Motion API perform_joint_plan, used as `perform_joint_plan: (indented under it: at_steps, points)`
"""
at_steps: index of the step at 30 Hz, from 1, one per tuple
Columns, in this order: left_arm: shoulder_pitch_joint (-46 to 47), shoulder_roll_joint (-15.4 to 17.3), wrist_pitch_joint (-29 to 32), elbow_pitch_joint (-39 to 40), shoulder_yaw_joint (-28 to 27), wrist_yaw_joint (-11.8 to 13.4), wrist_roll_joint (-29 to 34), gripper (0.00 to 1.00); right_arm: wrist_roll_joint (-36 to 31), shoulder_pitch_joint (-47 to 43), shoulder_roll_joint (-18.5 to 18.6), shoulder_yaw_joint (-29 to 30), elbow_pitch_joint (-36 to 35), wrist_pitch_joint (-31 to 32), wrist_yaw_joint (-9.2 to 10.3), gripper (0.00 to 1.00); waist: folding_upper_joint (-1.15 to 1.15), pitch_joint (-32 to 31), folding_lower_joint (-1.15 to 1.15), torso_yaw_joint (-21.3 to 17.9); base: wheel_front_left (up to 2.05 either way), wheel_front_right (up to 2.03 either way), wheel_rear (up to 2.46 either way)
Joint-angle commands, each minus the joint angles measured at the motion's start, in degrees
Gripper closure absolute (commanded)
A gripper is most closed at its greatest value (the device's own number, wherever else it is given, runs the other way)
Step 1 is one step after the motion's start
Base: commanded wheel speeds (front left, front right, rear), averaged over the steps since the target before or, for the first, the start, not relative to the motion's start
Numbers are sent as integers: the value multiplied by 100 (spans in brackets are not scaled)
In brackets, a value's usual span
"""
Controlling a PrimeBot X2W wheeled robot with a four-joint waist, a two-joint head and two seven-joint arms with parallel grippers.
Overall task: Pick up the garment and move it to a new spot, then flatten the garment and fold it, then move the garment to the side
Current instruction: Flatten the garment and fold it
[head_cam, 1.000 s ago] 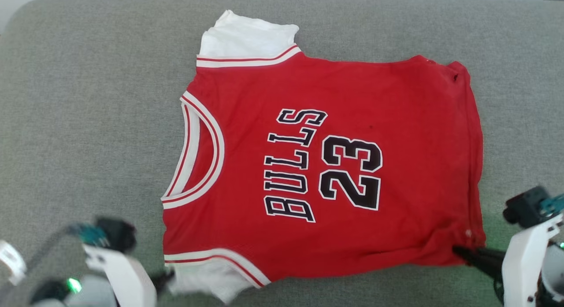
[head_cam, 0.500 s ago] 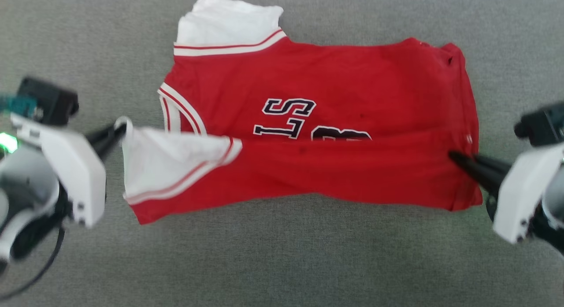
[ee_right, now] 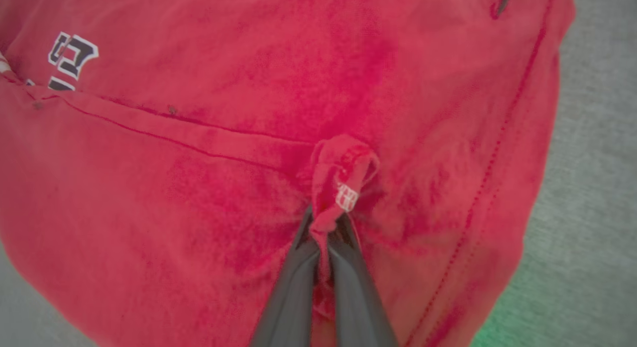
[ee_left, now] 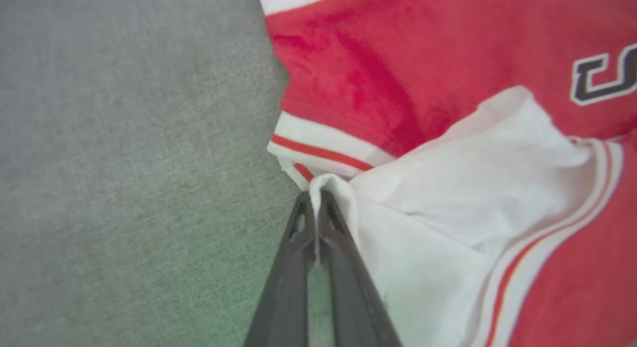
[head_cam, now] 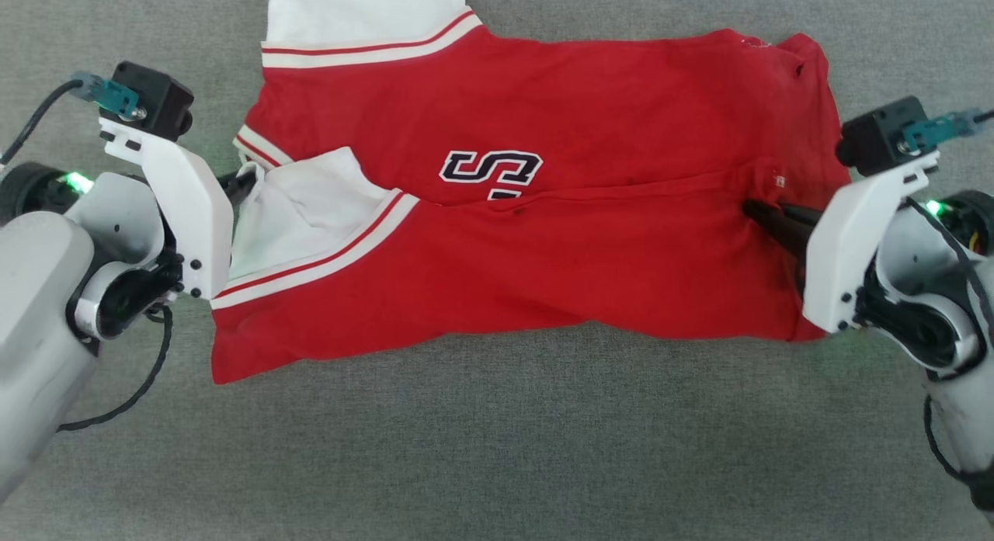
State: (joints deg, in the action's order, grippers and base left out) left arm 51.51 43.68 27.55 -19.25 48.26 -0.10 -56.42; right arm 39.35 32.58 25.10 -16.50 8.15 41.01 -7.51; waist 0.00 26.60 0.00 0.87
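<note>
a red basketball jersey (head_cam: 590, 261) lies across a grey fabric surface (head_cam: 497, 448). its neck end points to the robot's left and its hem end to the robot's right. the jersey's near half is turned over onto its far half. the free edge of that turned-over half runs along the jersey's middle and hides most of the black, white-outlined lettering. beyond that edge a letter "s" (head_cam: 491, 168) and a sliver of another character show.

at the jersey's left end the left gripper (head_cam: 241, 180) is clamped tight on the edge of a white sleeve (head_cam: 303, 215), just beside the striped neck trim (head_cam: 256, 147). in the left wrist view a thin fold of white cloth is pinched between its tips. this sleeve, bordered by white-and-red stripes, lies on top of the jersey's red body. a second white sleeve (head_cam: 365, 13) sits at the jersey's far left corner, cut off by the top of the head view.

at the jersey's right end the right gripper (head_cam: 757, 213) is closed on a bunched bit of red hem. a small white tag (ee_right: 346, 196) sits on the bunch just past its tips, and the red cloth puckers around the pinch. a white wrist housing with a small green light stands just outside each end of the jersey.
</note>
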Motion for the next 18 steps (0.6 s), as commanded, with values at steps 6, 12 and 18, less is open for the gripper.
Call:
perform_joint_plan:
  at_steps: [6,12,18]
  points:
    - [191,-327,107,-869,22,-157,-202,69,-21,267,-85,-348,600,-199,11,12,0,10,0,-32,0,0,0]
    - [201,-219,31,-771,-139,-132,-301,0,-56,220,46,-241,499,-549,15,0,0,-232,0,-42,0,0,0]
    - [-252,220,77,141,-269,207,-491,0,-184,-215,-2,348,-18,-1056,5,0,0,-505,0,-42,0,0,0]
